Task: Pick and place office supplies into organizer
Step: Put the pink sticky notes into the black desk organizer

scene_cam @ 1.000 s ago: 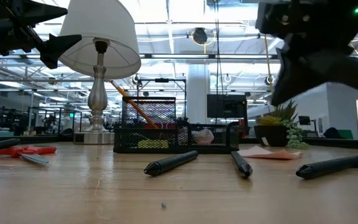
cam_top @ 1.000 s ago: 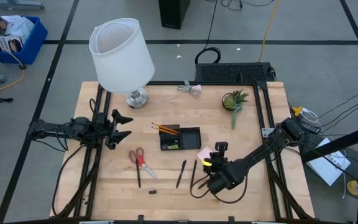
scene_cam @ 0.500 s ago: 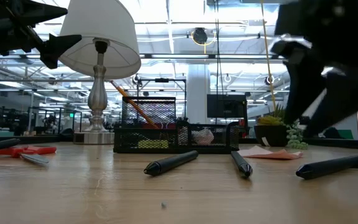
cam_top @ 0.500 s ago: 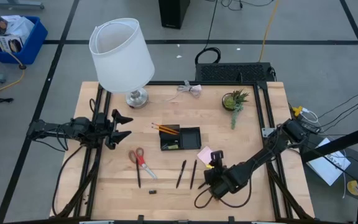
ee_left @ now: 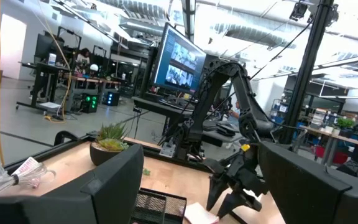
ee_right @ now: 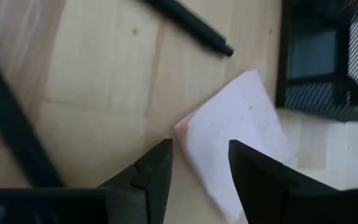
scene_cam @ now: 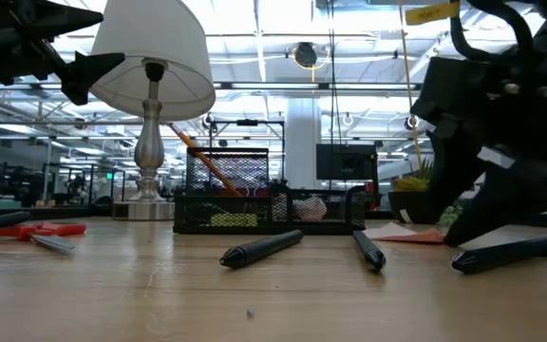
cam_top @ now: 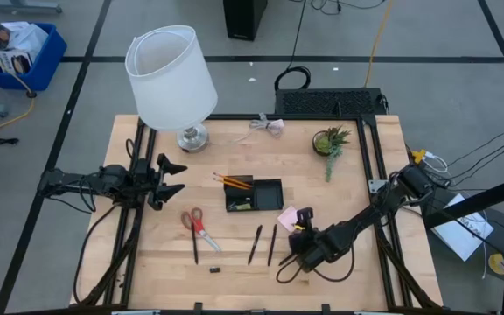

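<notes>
Hovering open over the pink pad (ee_right: 238,134), right tool (ee_right: 199,163) holds nothing; pad lies flat, square, just beside the black tray (cam_top: 265,194). Left tool (cam_top: 170,178) open, idle.

A grey floor (cam_top: 68,96) crossed by dark lines surrounds the wooden table (cam_top: 164,254), with a blue bin (cam_top: 20,54) near the far left and a black box (cam_top: 243,17) beyond the far edge. Past the table lies a bright hall: ceiling lights (scene_cam: 254,38), a white pillar (scene_cam: 301,142), desks with lit monitors (ee_left: 178,65)
</notes>
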{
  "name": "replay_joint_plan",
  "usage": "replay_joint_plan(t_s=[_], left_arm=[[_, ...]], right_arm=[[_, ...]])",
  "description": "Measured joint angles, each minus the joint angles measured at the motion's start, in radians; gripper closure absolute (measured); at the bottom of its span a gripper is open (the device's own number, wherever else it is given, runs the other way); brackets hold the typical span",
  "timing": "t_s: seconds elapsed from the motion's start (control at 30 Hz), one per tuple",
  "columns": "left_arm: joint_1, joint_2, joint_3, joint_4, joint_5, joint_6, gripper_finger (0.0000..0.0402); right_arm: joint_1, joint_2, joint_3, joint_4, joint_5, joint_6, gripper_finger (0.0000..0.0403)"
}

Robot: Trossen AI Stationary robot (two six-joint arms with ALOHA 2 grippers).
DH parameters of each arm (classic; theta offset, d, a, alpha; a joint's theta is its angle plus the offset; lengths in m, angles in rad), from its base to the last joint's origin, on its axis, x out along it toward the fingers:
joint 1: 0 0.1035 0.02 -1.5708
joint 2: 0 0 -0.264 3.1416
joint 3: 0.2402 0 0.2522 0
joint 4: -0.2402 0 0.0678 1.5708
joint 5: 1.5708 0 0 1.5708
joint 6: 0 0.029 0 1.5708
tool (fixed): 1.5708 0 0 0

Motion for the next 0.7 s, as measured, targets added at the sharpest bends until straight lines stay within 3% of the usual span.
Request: replay_joint_plan(t_s=[0.13, 0.4, 0.7], left_arm=[[0.0, 0.0, 0.0, 0.0, 0.0, 0.0, 0.0082], [0.0, 0.0, 0.0, 0.0, 0.0, 0.0, 0.0082], [0.0, 0.0, 0.0, 0.0, 0.0, 0.0, 0.0082]], right_arm=[[-0.01, 0.001, -0.034, 0.096, 0.009, -0.018, 0.0249], [-0.027, 0.004, -0.038, 0.087, -0.018, 0.033, 0.0272], [-0.076, 0.005, -0.039, 0.096, -0.076, 0.139, 0.0389]])
